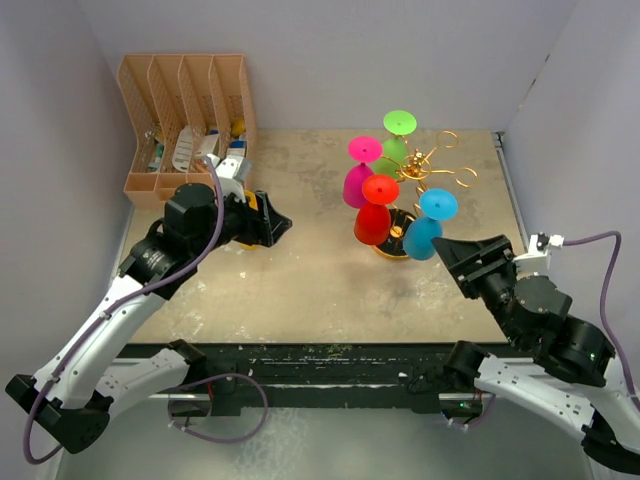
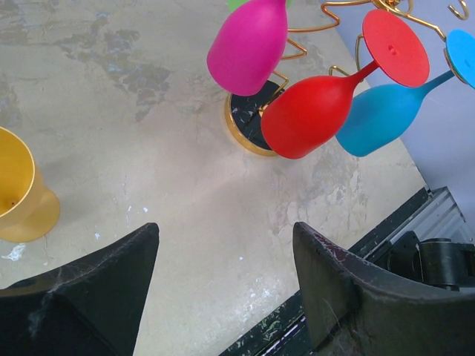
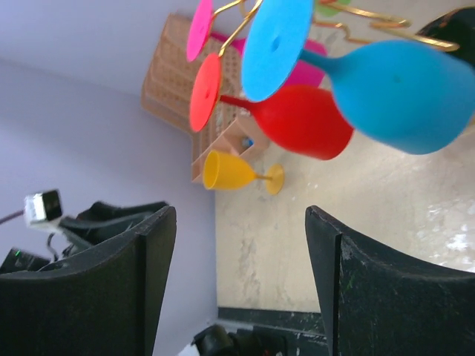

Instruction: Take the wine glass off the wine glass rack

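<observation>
The gold wire wine glass rack [image 1: 425,170] stands on its round dark base [image 2: 249,122] at the right middle of the table. Upside-down wine glasses hang from it: green [image 1: 398,135], pink [image 1: 358,175], red [image 1: 373,215] and blue [image 1: 427,228]. The left wrist view shows the pink [image 2: 249,44], red [image 2: 308,115] and blue [image 2: 386,111] bowls. The right wrist view shows the blue glass [image 3: 401,93] close ahead. My left gripper [image 1: 282,226] [image 2: 224,230] is open and empty, left of the rack. My right gripper [image 1: 450,255] [image 3: 241,215] is open and empty, just in front of the blue glass.
A yellow wine glass [image 2: 18,193] [image 3: 237,174] stands upright on the table by my left gripper. A tan slotted organizer [image 1: 185,120] with small items sits at the back left. Walls close in left, right and behind. A black rail [image 1: 330,360] runs along the front edge.
</observation>
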Action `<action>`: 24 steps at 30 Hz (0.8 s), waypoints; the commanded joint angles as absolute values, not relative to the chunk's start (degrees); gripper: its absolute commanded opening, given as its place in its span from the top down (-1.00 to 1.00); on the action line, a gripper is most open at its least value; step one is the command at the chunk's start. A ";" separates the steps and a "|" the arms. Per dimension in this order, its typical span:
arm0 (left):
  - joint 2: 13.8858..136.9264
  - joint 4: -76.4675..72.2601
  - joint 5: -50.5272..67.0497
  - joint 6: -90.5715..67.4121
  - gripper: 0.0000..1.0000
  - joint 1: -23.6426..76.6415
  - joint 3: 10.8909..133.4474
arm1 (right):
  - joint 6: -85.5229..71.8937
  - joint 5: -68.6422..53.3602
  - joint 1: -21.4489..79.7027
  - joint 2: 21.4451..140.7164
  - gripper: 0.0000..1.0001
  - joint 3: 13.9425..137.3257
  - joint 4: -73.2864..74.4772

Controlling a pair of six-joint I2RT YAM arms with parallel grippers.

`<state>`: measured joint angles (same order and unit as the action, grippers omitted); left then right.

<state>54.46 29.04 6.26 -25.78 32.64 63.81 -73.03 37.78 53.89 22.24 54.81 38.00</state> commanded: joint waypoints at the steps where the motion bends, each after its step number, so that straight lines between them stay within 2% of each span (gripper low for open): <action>1: 54.58 24.69 7.29 -25.22 -0.52 32.69 63.84 | -77.69 46.41 54.18 25.31 -0.45 59.35 45.39; 13: 53.89 24.92 7.24 -24.68 -0.52 32.70 63.39 | -78.15 54.63 55.02 29.44 -0.32 61.99 45.75; 20: 53.52 24.61 7.54 -24.69 -0.52 32.70 62.82 | -76.20 53.87 55.03 34.08 -0.35 62.69 42.65; 24: 52.94 24.69 7.41 -24.67 -0.52 32.69 62.29 | -71.48 48.25 55.02 39.62 -0.32 65.20 38.84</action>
<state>54.39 27.49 7.01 -25.76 32.64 62.74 -75.55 51.22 54.74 34.65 61.30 44.69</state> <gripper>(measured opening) 0.761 0.669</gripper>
